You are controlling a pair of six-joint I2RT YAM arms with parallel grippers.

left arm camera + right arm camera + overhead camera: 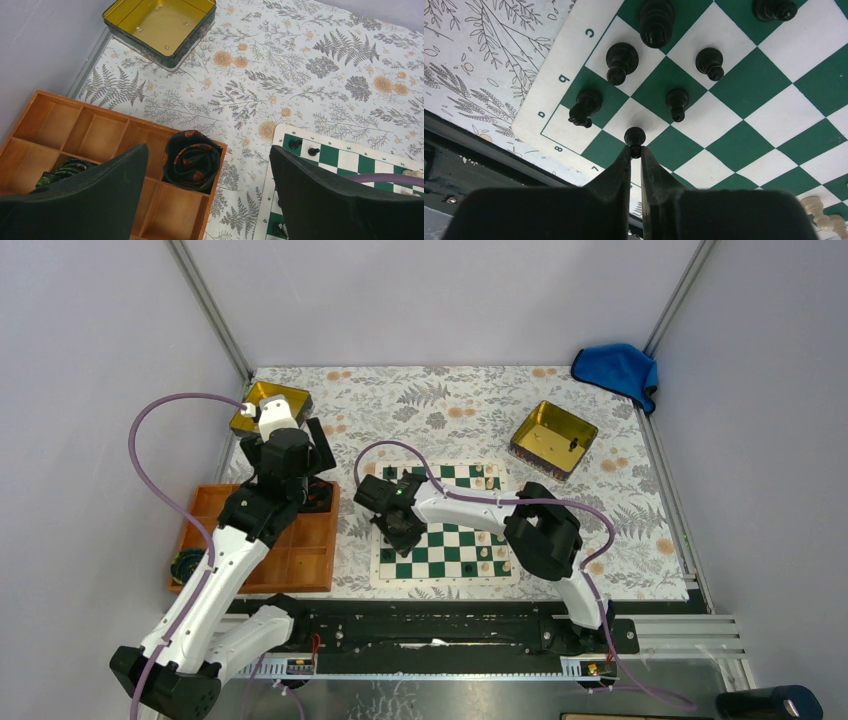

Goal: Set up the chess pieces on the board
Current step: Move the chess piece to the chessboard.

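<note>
You have one board (455, 538) mid-table, one orange tray (300, 565) to its left and two gold tins (553, 435) behind. Your left gripper (207, 150) hangs wide open and empty. Your right gripper (636, 152) pinches one black pawn (635, 137) near the board's corner, with six more black pieces (621, 60) standing close by.

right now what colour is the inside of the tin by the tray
Golden yellow inside, with a dark outer wall. The tin shows best in the left wrist view.
</note>
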